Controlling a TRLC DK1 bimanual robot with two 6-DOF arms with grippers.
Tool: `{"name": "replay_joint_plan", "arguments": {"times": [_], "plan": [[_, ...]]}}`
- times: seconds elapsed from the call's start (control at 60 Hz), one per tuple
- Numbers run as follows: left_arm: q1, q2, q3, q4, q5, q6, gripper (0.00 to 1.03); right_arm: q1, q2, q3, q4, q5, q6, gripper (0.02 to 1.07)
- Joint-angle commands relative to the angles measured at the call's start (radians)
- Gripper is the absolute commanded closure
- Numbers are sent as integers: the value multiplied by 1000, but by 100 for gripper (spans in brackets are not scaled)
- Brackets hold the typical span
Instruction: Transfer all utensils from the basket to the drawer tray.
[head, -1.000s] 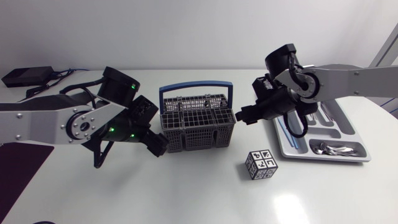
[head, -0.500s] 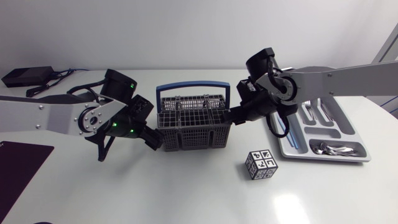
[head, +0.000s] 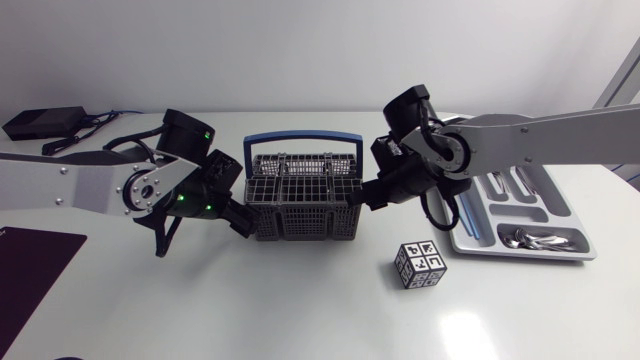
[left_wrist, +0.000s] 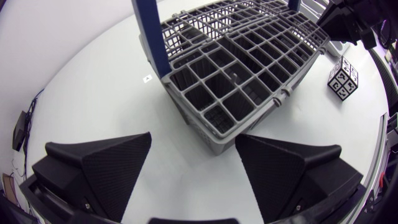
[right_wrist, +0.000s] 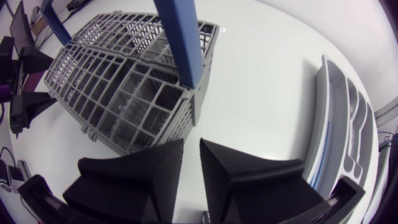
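The grey wire basket (head: 303, 195) with its blue handle (head: 305, 139) stands mid-table between my two arms. My left gripper (head: 240, 222) is at its left end, open wide, with the basket's near corner (left_wrist: 217, 134) just ahead of the fingers (left_wrist: 118, 162). My right gripper (head: 365, 195) is against the basket's right end (right_wrist: 143, 106), fingers (right_wrist: 158, 171) drawn together to a thin slit with nothing in it. No utensil shows in the compartments I can see. The grey drawer tray (head: 455, 235) lies to the right, with spoons (head: 530, 238) in its front compartment.
A black-and-white patterned cube (head: 420, 265) sits in front of the basket's right end, also seen beyond the basket (left_wrist: 343, 79). A black box with cables (head: 40, 122) lies at the back left. A dark mat (head: 30, 270) covers the front left corner.
Only the right arm closed in on the basket. The right arm swung left to its right end while its fingers drew together, and the basket shifted slightly left and straightened.
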Motion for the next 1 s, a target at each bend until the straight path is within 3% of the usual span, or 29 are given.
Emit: {"name": "replay_joint_plan", "arguments": {"times": [0.0,0.267,0.583,0.733,0.983], "plan": [[2,14,1,3,0,3,9,-5,-23,-25,4,11,24,82],[3,-150,-57,-32,0,31,9,-46,-102,-72,19,51,11,80],[11,-472,-100,-141,-1,31,7,-58,-353,-184,32,162,-22,35],[38,-603,-139,-175,-1,57,7,-111,-485,-244,36,166,-51,24],[80,-796,-180,-259,-1,75,5,-216,-680,-359,76,169,-120,18]]}}
